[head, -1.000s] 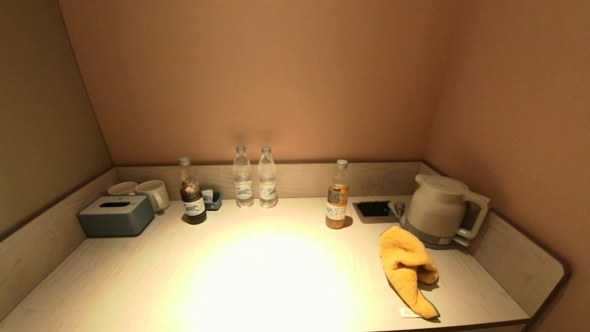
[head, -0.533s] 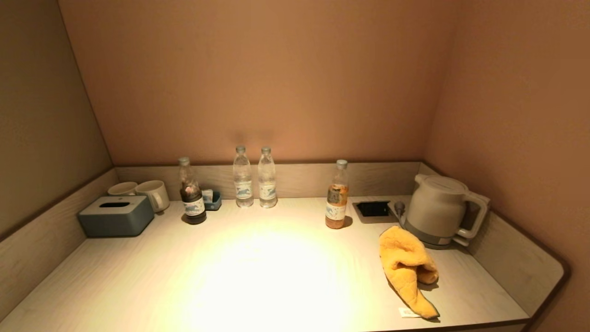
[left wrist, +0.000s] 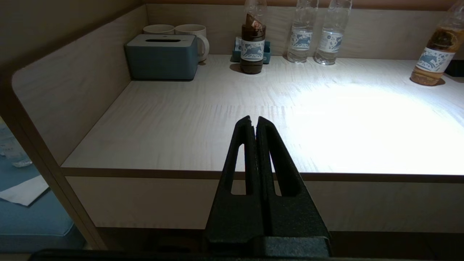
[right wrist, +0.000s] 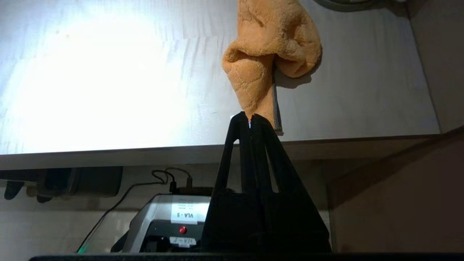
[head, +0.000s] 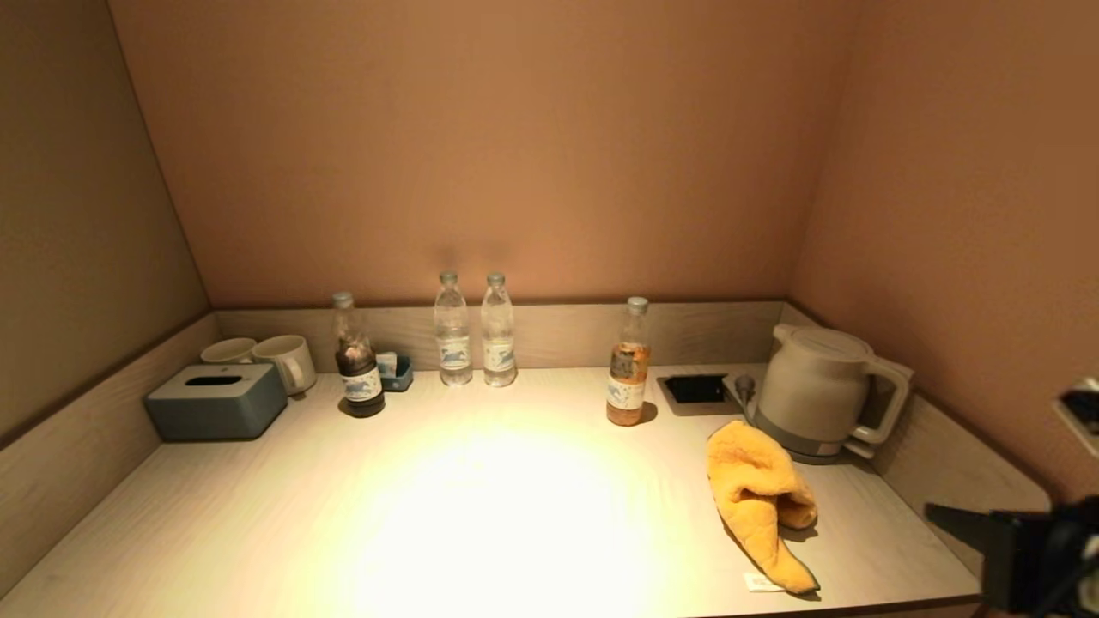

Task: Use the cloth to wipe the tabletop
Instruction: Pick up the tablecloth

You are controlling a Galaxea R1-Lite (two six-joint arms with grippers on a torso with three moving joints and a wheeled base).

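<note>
An orange cloth [head: 755, 489] lies crumpled on the right side of the pale wooden tabletop [head: 515, 515], in front of the kettle. Its narrow end reaches almost to the front edge. The cloth also shows in the right wrist view [right wrist: 270, 47]. My right gripper [right wrist: 249, 117] is shut and empty. It hangs just off the table's front edge, in line with the cloth's near end. In the head view it shows as a dark shape [head: 944, 515] at the lower right. My left gripper [left wrist: 253, 121] is shut and empty, off the front edge on the left side.
A white kettle [head: 816, 390] and a recessed socket [head: 695, 389] stand at the back right. Several bottles [head: 627, 365] line the back. A grey tissue box [head: 215, 401] and two mugs [head: 288, 360] sit at the back left. Low walls border the table.
My right arm has come into the head view at the lower right corner. The cloth and the other things have not moved.
</note>
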